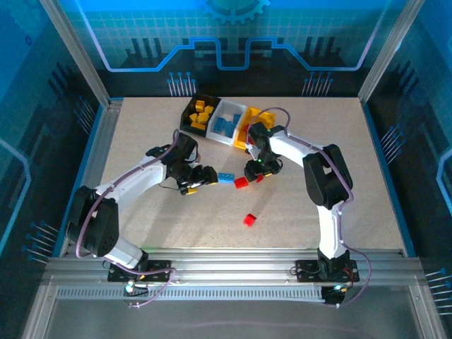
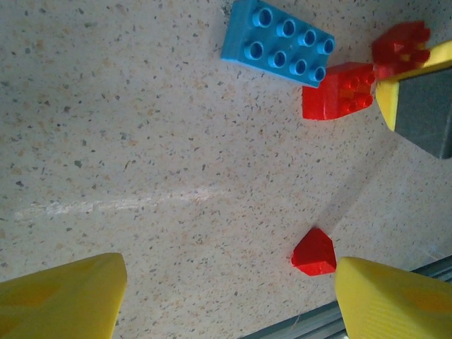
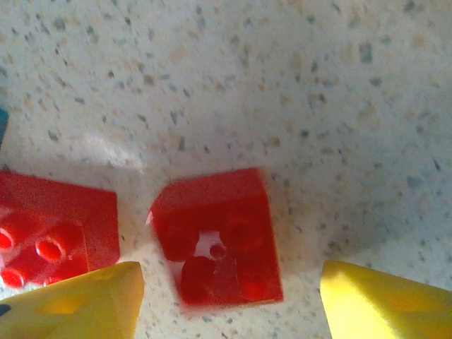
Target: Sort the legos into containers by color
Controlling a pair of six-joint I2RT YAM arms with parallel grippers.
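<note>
Three joined containers stand at the back: a black bin (image 1: pixel 200 115) holding yellow legos, a white bin (image 1: pixel 227 121) holding blue ones, and a yellow bin (image 1: pixel 254 123). On the table lie a blue lego (image 1: pixel 227 176) (image 2: pixel 277 42) and a red lego (image 1: pixel 241 182) (image 2: pixel 339 90) (image 3: pixel 53 233) beside it. My right gripper (image 1: pixel 256 171) (image 3: pixel 233 304) hangs open over another red lego (image 3: pixel 217 236) (image 2: pixel 401 46), which lies studs up between the yellow fingers with a gap on each side. My left gripper (image 1: pixel 210 174) (image 2: pixel 229 300) is open and empty, just left of the blue lego.
A lone red lego (image 1: pixel 249 219) (image 2: pixel 314 252) lies nearer the front edge, close to my left gripper's right finger (image 2: pixel 395 300). The right arm's finger (image 2: pixel 424 106) reaches into the left wrist view. The table's metal rail runs along the near side.
</note>
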